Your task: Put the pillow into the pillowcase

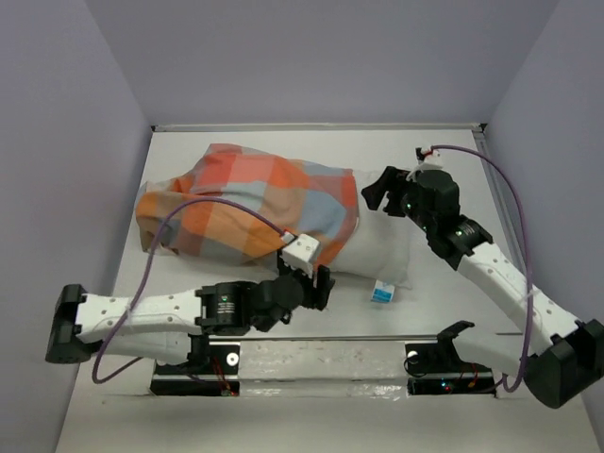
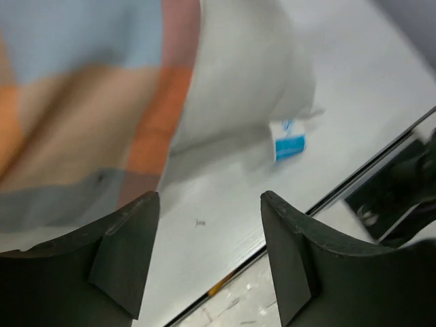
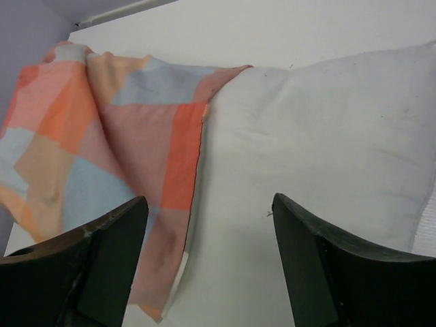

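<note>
Your left hand (image 2: 210,203) hung released, empty, by the pillow (image 1: 382,253) at its near edge; your right hand (image 3: 210,204), likewise released, hovered over its bare end. The pillow lay mid-way along the bench (image 1: 283,142), mostly inside the pillowcase (image 1: 245,203), right end sticking out.

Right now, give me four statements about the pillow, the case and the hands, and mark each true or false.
1. The pillow is fully inside the case. False: its right end sticks out.
2. The left hand and the right hand are both open. True.
3. The right hand grips the case. False: it holds nothing.
4. The pillow's blue-and-white tag shows outside the case. True.
</note>
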